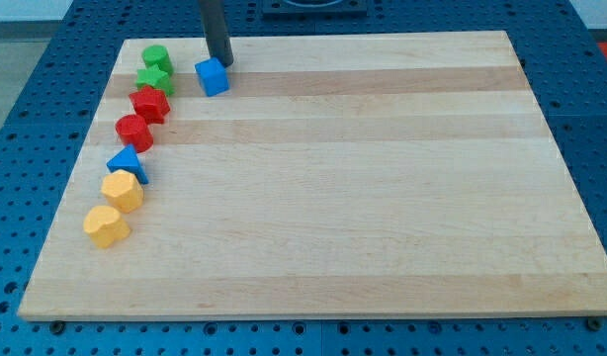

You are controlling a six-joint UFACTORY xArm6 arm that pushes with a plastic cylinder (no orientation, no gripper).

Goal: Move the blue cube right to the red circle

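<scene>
The blue cube (213,76) sits near the view's top left of the wooden board. My tip (222,62) rests just above and to the right of the cube, touching or nearly touching its upper right corner. The red circle (133,132) lies lower left of the cube, in a curved row of blocks along the board's left side. A red star-shaped block (150,104) lies between the red circle and the cube.
The left row also holds a green round block (156,58), a green star-shaped block (154,79), a blue triangle (127,163), a yellow hexagon (123,190) and a yellow heart-shaped block (106,226). The wooden board (383,198) lies on a blue perforated table.
</scene>
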